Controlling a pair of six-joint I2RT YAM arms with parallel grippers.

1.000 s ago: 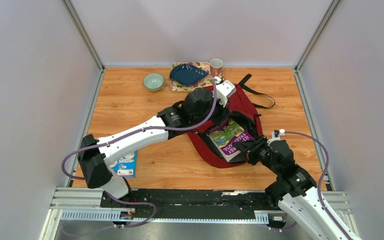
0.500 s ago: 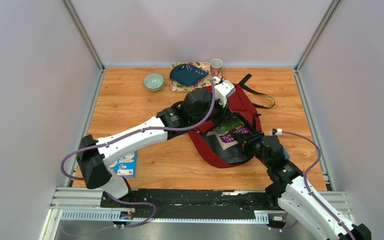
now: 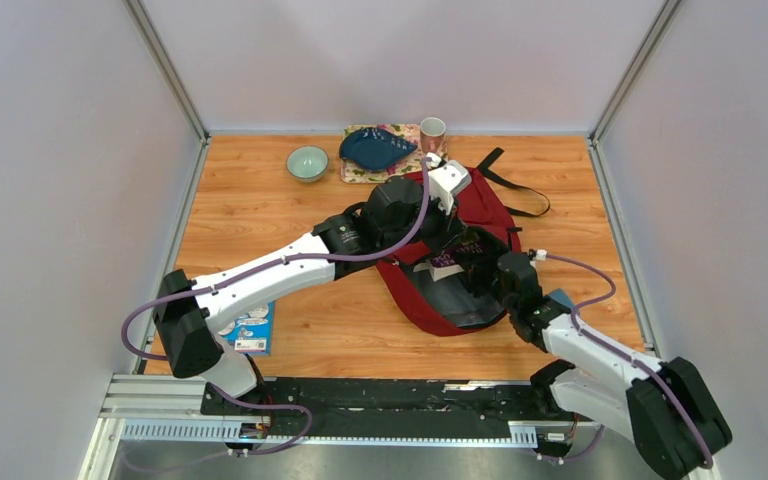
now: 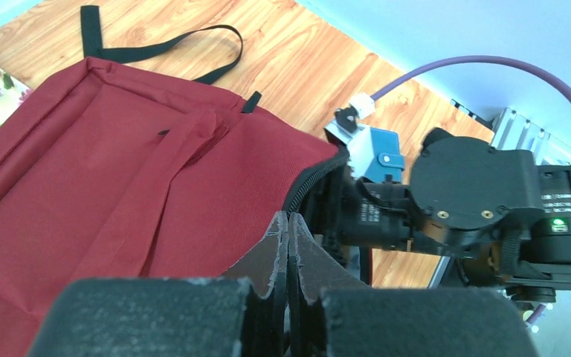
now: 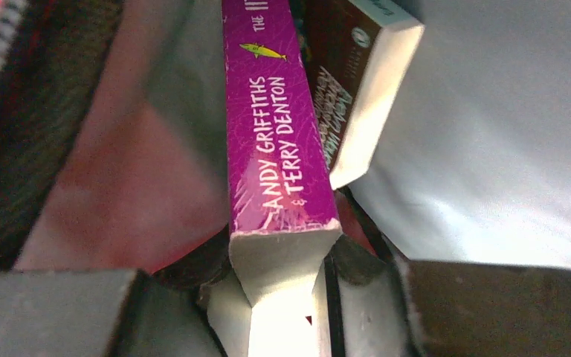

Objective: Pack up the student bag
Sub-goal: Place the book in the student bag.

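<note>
Lying lengthwise from near right to far left, the student bag (image 3: 485,205) has our left gripper (image 4: 288,294) clamped on its rim, right gripper (image 5: 282,297) on a book (image 5: 279,149).

Left arm extended, left gripper (image 4: 288,256) pinching student bag (image 4: 119,171); right gripper (image 5: 282,297) clamping book (image 5: 279,149).

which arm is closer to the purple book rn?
Right. The right arm's fingers clamp the end of the purple book, inside the bag. The left arm's fingers pinch the bag's zipper edge at the opening, holding only fabric.
</note>
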